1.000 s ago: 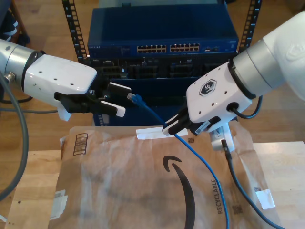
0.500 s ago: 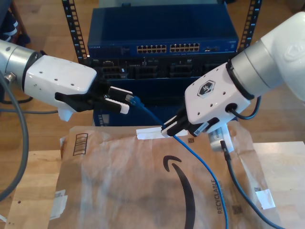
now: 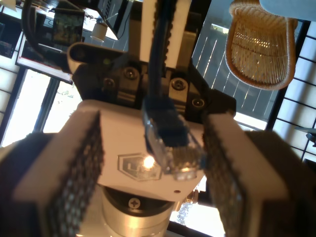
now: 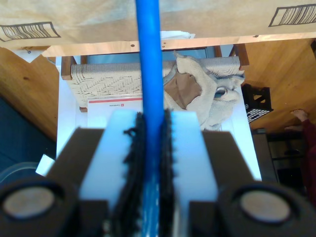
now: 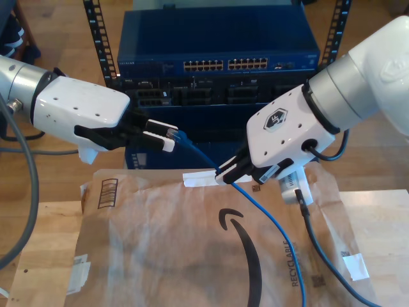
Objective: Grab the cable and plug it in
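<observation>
— Item one?

— The first gripper [image 5: 160, 135], at the exterior view's left. Jaws parted, one pad [image 3: 81, 168] on each side of the clear plug [image 3: 173, 145]. One pad looks nearly on it, the other stands clear. Nothing gripped.

— Item two?

— The second gripper [image 5: 227, 173], at the exterior view's right. Clenched on the cable [image 5: 268, 224] a little way back from the plug, which it holds out in the air towards the other arm. The cable's other end trails down over the brown paper mailer [image 5: 160, 256].

— And the destination?

— The blue network switch [image 5: 217, 38] in the rack behind, with its rows of ports [image 5: 223, 64] facing the room.

— Notes on handling?

— I would say this is a handover. The first gripper should close squarely on the plug body, leaving the latch tab and contact end free. The second should let go only once that hold is firm. The plug sits a little skewed between the pads. Straightening it first would save trouble at the port.
</observation>
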You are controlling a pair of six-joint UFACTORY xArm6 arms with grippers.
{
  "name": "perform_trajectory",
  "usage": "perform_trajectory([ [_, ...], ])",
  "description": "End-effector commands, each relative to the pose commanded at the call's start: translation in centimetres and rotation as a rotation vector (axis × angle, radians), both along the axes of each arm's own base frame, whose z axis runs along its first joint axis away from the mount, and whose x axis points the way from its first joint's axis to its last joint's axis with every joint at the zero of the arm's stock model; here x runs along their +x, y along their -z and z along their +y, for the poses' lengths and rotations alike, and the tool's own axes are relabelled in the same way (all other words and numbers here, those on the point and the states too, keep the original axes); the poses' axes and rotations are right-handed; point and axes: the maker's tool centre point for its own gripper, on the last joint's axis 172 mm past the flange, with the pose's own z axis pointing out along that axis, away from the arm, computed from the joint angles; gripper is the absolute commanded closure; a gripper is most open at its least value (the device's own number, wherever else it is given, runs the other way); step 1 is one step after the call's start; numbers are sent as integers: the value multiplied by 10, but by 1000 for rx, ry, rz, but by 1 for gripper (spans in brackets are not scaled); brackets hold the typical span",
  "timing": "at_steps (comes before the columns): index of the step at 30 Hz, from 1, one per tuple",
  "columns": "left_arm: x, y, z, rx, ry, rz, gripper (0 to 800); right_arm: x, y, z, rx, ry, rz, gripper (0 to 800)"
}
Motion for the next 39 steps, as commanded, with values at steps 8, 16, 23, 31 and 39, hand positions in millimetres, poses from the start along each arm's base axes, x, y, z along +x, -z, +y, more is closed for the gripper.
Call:
perform_trajectory([
  [8,0,-1,-1,0,2,0,591,0,1,0,-2,-2,3,800],
  [16,0,0,0,2,-2,-1,689,-2,2,2,-2,-9,4,800],
  [23,1,1,0,6,-3,-1,793,0,1,2,1,-24,-18,296],
  [31,5,13,3,-2,-13,109,795,29,-52,-7,15,-18,-272,73],
  [39,5,11,17,-97,29,319,795,46,-92,-30,-4,91,-599,72],
])
